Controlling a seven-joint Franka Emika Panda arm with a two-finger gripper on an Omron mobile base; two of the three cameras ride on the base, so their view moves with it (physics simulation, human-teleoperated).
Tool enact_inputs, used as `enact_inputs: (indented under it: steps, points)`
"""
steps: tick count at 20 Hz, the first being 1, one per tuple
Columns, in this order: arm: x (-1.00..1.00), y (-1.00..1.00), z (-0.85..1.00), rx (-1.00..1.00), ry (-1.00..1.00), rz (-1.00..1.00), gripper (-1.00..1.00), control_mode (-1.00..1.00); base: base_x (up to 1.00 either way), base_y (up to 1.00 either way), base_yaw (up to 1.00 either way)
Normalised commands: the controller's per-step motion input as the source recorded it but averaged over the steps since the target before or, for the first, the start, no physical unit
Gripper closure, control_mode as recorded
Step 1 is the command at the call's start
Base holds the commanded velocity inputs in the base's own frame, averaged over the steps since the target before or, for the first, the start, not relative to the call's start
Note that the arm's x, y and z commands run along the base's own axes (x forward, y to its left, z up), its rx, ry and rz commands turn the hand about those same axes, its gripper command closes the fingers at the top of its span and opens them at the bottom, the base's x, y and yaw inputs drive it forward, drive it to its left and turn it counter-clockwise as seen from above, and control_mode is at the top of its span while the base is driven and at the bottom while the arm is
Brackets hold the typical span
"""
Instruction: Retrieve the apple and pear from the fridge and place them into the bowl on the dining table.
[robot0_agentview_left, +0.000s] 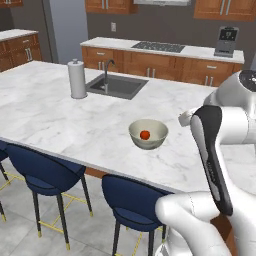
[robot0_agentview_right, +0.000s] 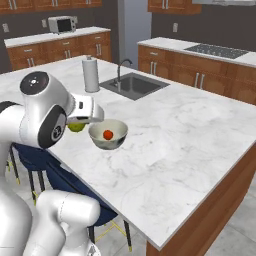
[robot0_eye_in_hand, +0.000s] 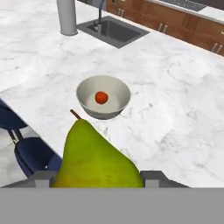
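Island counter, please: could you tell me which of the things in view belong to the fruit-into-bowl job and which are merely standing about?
Belonging to the job:
- pear, held in the gripper
- apple, lying in the bowl
- dining table

Just standing about:
- paper towel roll
- sink
- blue stools
- stovetop

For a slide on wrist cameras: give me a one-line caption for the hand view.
Gripper carries the pear toward the bowl holding the apple on the dining table.
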Motion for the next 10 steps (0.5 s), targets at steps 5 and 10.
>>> enact_inputs:
  steps: [5, 10]
  points:
    - [0.75, 0.0, -0.51, 0.01, 0.02, 0.0, 1.0, -1.0, 0.0, 0.0, 0.0]
    - [0.89, 0.0, -0.55, 0.02, 0.0, 0.0, 1.0, -1.0, 0.0, 0.0, 0.0]
